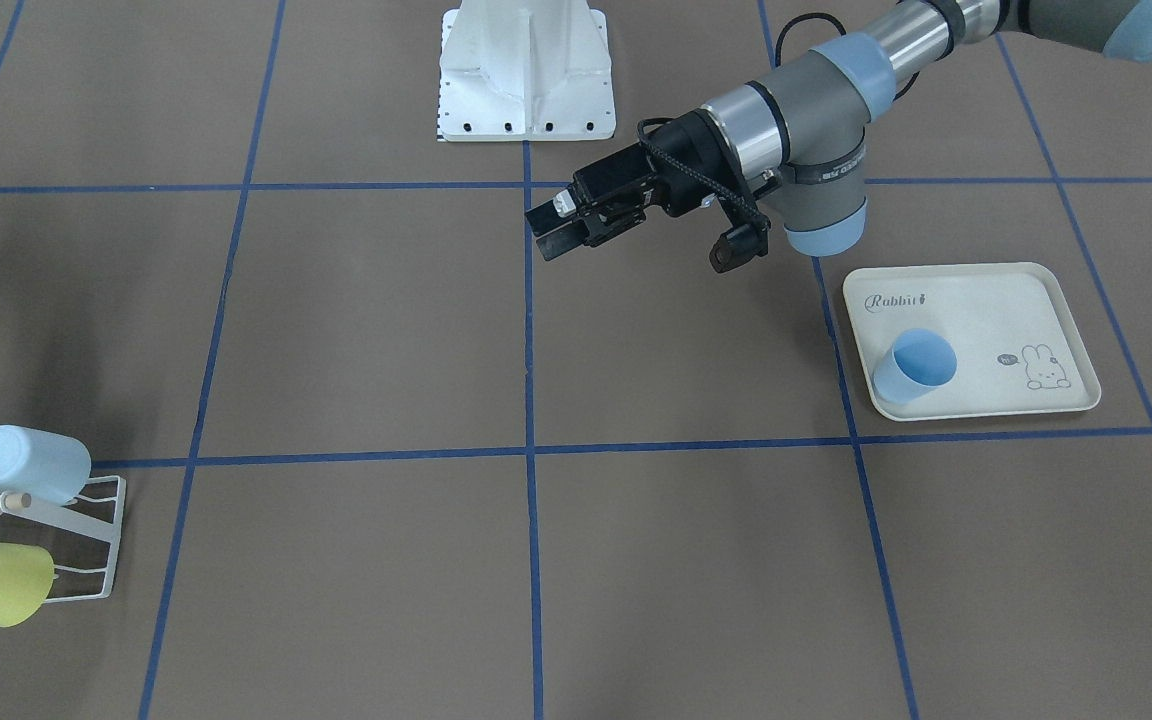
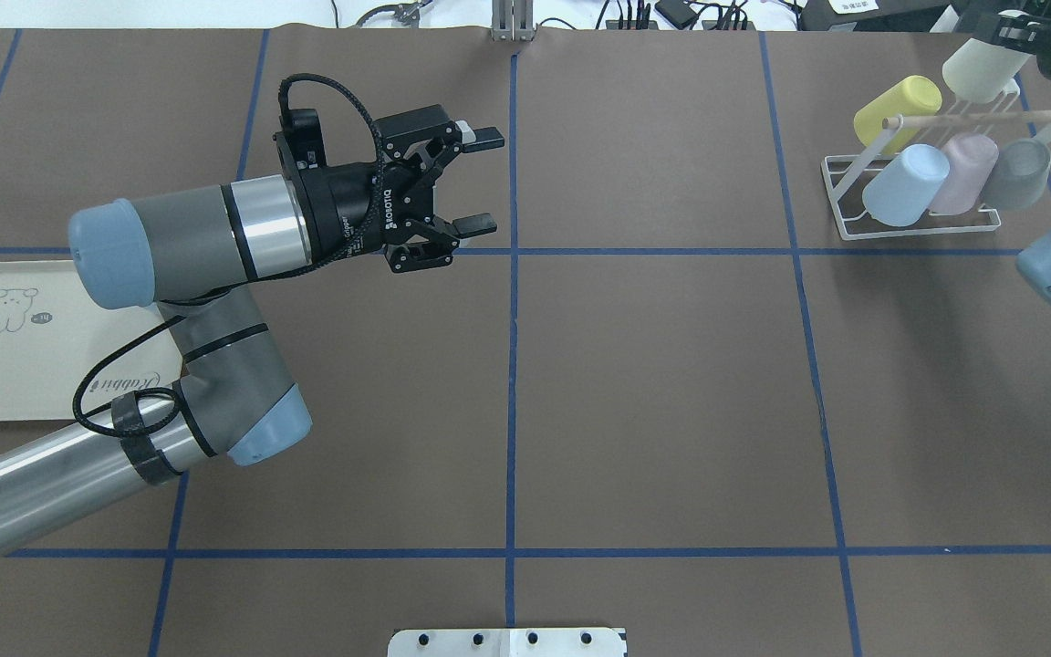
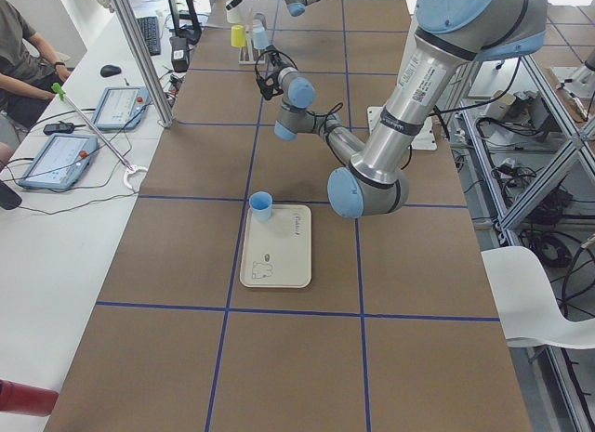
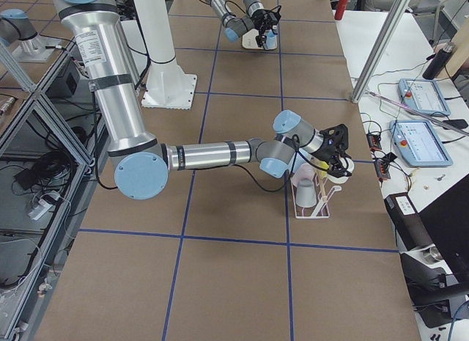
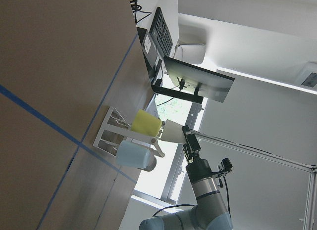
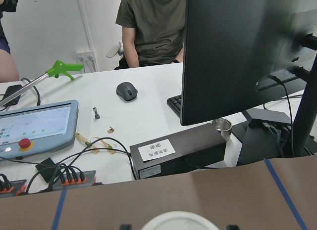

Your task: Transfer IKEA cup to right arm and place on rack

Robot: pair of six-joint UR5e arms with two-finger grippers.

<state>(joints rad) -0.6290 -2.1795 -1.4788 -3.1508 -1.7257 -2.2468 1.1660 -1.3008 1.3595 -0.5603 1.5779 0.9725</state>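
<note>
Sitting in right gripper (image 2: 1007, 38): cream cup (image 2: 977, 71)

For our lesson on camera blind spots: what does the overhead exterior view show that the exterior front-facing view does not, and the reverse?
Only overhead: the right gripper shut on a cream cup at the rack, and a grey cup on it. Only front-facing: a blue cup on the rabbit tray; overhead, the left arm hides it. Both: the open left gripper, plus the yellow cup and pale blue cup on the rack.
</note>
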